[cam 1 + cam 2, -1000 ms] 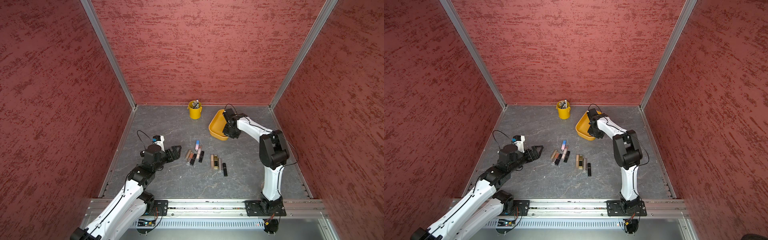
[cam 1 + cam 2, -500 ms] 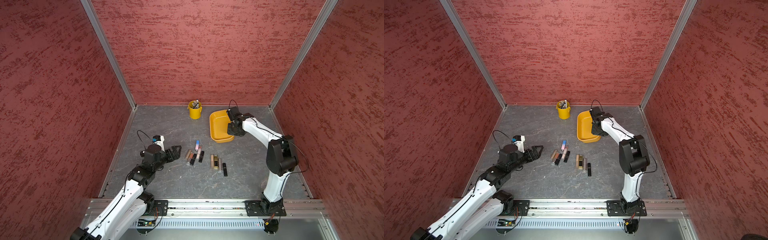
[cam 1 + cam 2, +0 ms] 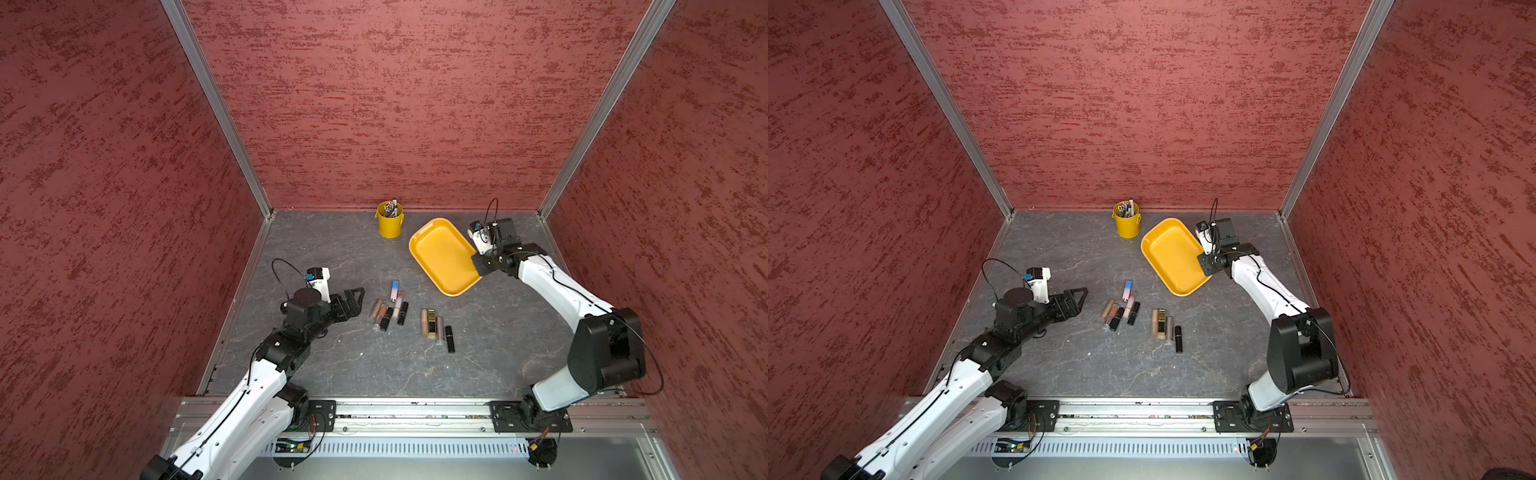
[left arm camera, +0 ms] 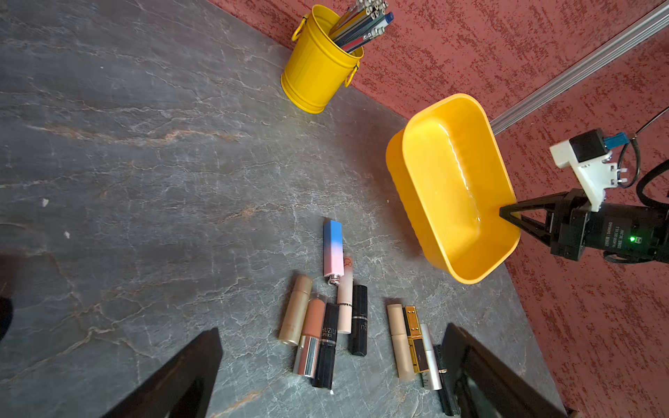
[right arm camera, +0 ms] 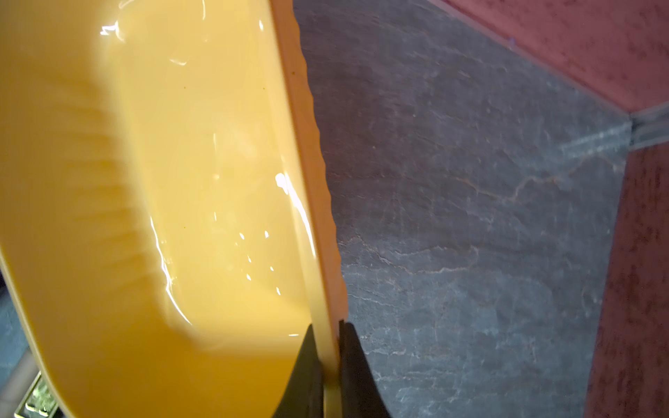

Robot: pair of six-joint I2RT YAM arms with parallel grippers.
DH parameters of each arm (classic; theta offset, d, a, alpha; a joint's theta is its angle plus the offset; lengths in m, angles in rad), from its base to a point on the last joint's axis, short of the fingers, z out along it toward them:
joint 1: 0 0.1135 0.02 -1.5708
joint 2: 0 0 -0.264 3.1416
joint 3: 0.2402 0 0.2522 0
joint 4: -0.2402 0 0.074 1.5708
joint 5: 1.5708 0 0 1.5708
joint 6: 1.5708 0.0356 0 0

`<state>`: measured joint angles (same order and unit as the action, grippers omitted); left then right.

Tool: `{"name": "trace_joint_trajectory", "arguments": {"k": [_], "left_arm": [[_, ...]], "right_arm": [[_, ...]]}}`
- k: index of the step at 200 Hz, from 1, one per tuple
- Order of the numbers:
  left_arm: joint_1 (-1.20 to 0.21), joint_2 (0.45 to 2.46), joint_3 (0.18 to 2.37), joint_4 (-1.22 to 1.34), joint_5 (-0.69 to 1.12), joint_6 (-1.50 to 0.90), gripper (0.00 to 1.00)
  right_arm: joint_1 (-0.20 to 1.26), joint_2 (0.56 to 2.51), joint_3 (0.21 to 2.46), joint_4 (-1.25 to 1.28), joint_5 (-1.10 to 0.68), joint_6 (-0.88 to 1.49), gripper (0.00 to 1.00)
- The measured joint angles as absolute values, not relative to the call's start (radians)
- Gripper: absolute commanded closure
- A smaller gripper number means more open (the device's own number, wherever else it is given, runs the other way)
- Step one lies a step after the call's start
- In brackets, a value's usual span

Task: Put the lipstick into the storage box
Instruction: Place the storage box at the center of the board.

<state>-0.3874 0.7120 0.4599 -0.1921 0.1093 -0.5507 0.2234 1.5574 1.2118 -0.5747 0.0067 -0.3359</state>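
- The right gripper is pinching one long wall of the box, one finger inside and one outside. The hold is on a thin rim near one end, so the box could pivot or slip out if it is moved fast.
- I cannot tell whether the box's base sits flat on the surface. If it is raised, letting go could make it drop and skid.
- The box is empty and lies toward the back right, just beside the bucket of pencils. A careless swing could knock the bucket over.
- The lipsticks lie on the surface in two tight clusters between the arms, none of them in the box. Dragging the box toward them could scatter them.
- The left gripper is spread wide and holds nothing, just beside the nearer cluster. The tubes touch one another, so closing on one may catch two or push a neighbour away, and round tubes roll.
- The surface is dark grey with pale stone-like veins, and it looks smooth.
- Red textured walls enclose it on three sides, with metal posts at the back corners and a metal rail along the front.
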Motion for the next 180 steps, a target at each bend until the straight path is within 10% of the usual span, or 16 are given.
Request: {"name": "trace_joint_trajectory", "arguments": {"k": [180], "left_arm": [[-0.387, 0.745, 0.486, -0.202, 0.154, -0.488, 0.00]], "right_arm": [[0.166, 1.843, 1.419, -0.728, -0.269, -0.837, 0.79]]}}
